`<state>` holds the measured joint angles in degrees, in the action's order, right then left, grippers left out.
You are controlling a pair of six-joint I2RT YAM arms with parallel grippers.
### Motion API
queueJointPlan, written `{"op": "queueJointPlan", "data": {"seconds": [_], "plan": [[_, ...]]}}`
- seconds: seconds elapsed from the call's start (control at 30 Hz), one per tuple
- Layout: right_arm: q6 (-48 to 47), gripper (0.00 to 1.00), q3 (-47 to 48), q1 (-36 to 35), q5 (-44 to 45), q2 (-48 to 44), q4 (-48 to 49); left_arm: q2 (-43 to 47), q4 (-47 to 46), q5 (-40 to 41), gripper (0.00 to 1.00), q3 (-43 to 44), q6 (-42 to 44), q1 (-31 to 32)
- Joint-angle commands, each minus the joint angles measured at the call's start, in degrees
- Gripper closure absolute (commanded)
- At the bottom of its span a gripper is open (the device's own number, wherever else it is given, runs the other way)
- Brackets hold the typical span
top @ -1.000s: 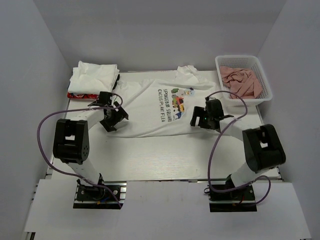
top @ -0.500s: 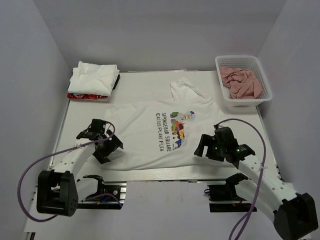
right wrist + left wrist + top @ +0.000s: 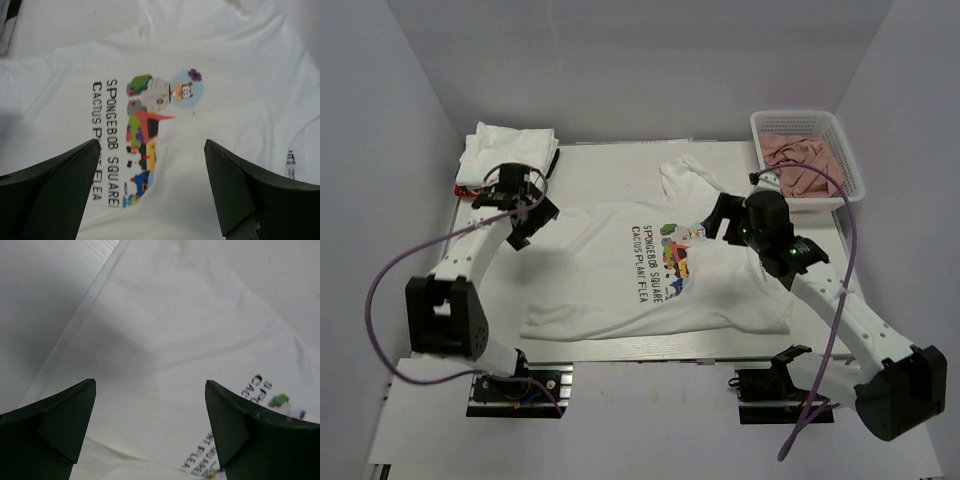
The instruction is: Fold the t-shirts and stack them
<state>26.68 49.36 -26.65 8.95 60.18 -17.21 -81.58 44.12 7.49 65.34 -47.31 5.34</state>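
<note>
A folded t-shirt (image 3: 508,150) sits back left on the counter (image 3: 610,170). The left gripper (image 3: 523,208), jaws apart and empty, hovers over the printed t-shirt (image 3: 610,275) at its far-left corner. The right gripper (image 3: 728,215), likewise spread, hangs beside the print. Uneven pinches could drag the cloth askew or bunch it.

the large white cotton t-shirt (image 3: 610,290) spread mid-counter carries a cartoon print (image 3: 150,125) in green, red, yellow, blue and purple, with dark block lettering (image 3: 107,145) beside it. the folded white t-shirt (image 3: 505,150) at the far left corner has a red strip of cloth (image 3: 465,189) showing beneath. the white plastic lattice basket (image 3: 798,115) at the far right corner holds salmon-pink cloths (image 3: 805,165). the cables (image 3: 382,290) are purple. the left gripper (image 3: 150,382) and right gripper (image 3: 151,142) are blackish green.
</note>
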Motion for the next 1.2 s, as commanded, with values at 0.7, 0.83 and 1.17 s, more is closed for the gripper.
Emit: {"op": "queueJointPlan", "data": {"seconds": [0.7,0.83,1.17], "plan": [[-9.9,0.1,25.9,2.8,15.0,31.3,0.9,-41.4,-3.4,13.2,0.14,31.4,4.7,1.0],[-9.9,0.1,26.7,3.8,14.1,32.6,1.7,-43.7,-4.0,13.2,0.24,30.1,3.9,1.0],[-14.0,0.1,36.4,4.8,11.2,40.5,4.6,-46.1,-0.8,10.5,0.7,34.4,5.2,0.5]]}}
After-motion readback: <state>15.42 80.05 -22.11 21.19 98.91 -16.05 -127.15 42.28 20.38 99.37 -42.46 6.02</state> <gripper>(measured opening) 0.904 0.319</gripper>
